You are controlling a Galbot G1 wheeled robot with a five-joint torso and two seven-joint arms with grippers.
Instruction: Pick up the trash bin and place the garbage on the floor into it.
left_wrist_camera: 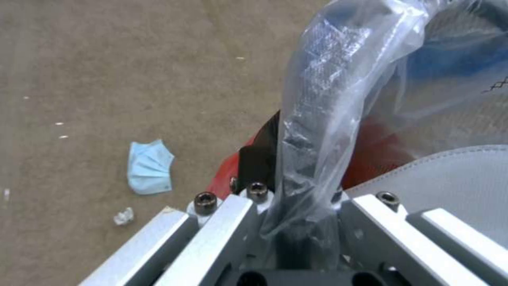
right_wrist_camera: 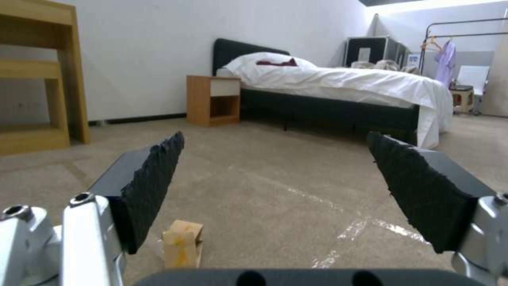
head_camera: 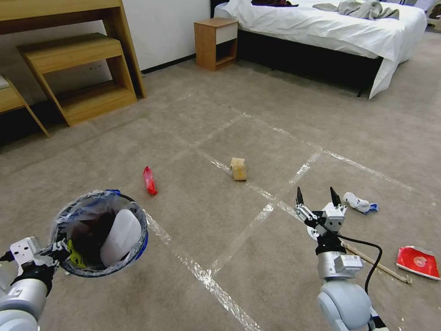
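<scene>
Plastic-lined trash bin (head_camera: pixel 100 233) rim clamped by left hand (head_camera: pixel 59 252) | right hand (head_camera: pixel 316 196) spread apart, raised

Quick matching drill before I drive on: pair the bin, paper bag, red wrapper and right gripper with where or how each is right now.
Things:
1. bin
2. paper bag
3. red wrapper
4. right gripper

States:
A. open, empty, above the floor
B. on a tape strip, mid-floor
C. gripped at its rim by the left gripper
D. on bare carpet, just ahead of the bin

Pairs: 1-C, 2-B, 3-D, 4-A
</scene>
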